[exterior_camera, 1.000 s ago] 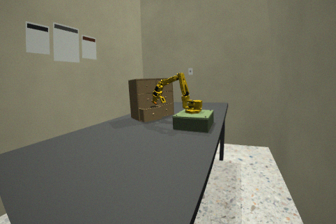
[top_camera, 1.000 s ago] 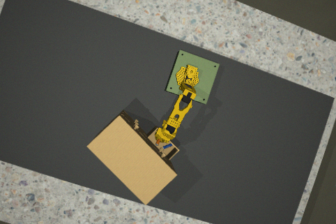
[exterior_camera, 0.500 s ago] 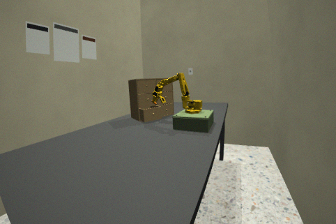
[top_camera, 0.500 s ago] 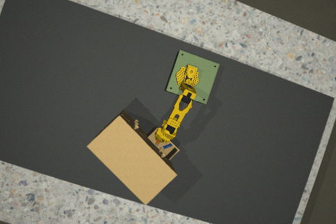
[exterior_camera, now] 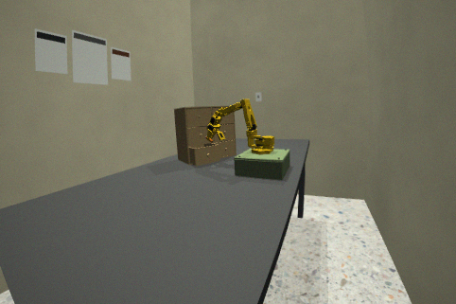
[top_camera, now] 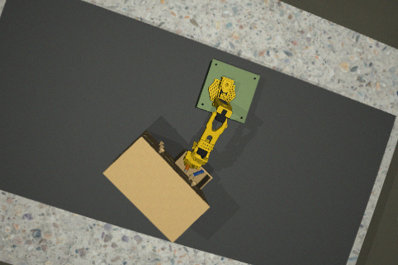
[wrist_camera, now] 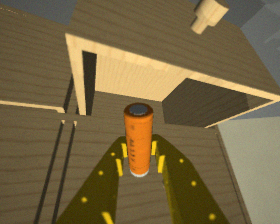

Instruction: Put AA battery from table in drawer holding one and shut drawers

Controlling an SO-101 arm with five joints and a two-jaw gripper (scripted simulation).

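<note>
My gripper is shut on an orange AA battery, held upright between the yellow fingers. In the wrist view it hangs in front of the wooden drawer cabinet, just before an open drawer whose inside looks empty where I can see it. From above, the gripper is over the pulled-out bottom drawer, where a small blue object lies. In the side view the gripper is at the cabinet front, above the protruding bottom drawer.
The cabinet's top is light wood. Knobs stick out on the drawer fronts. The arm's green base stands right of the cabinet. The table edge runs along the right in the side view.
</note>
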